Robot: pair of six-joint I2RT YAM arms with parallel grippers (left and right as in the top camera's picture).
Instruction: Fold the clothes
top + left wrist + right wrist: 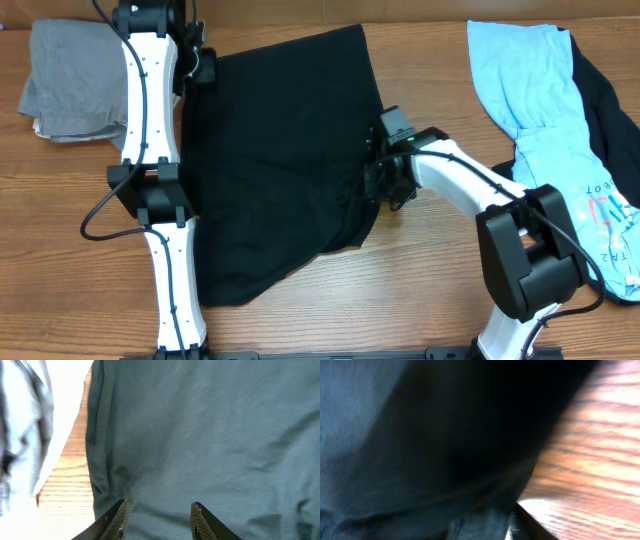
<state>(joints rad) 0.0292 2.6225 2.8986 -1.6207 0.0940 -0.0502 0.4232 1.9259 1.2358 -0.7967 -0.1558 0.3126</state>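
Beside the black T-shirt (pixel 280 150), the right arm (pixel 460 175) crooks inward.

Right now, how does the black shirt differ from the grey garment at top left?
The black shirt is black, the grey garment mid grey. The black shirt covers far more of the table than the grey garment. The black shirt lies spread out; the grey garment sits in a compact layered pile. Both are soft fabric on the wood.
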